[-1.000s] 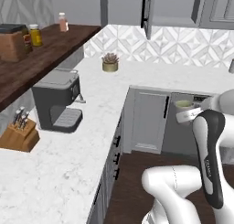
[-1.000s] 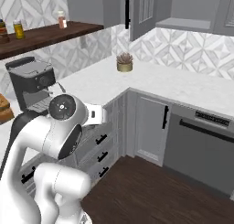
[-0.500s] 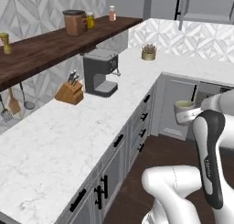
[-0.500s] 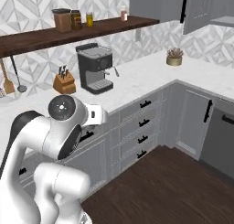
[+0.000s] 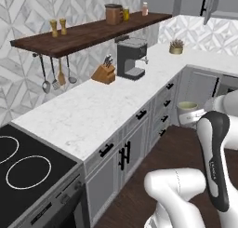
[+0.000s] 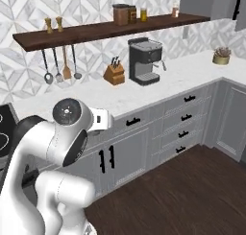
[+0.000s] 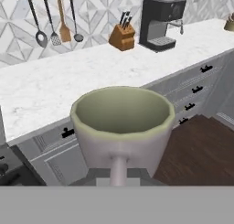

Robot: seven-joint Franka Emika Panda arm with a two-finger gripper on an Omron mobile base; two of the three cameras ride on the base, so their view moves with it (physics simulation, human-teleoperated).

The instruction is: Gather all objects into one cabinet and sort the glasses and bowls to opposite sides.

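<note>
One mug point(image 7: 122, 127), greyish with a paler rim, sat centre frame in the hand view, handle apparently pinched by the closed gripper point(image 5: 201, 116); fingertips hidden, so hard to confirm. Could slip or swing into the counter point(image 5: 93, 110) during base travel. Since half a second earlier, whole scene slid rightward; stove point(image 5: 23, 171) newly at lower left.

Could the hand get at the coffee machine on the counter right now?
Probably not. The hand is shut on the mug, so it isn't free, and the coffee machine stands far along the counter, well apart from it.
</note>
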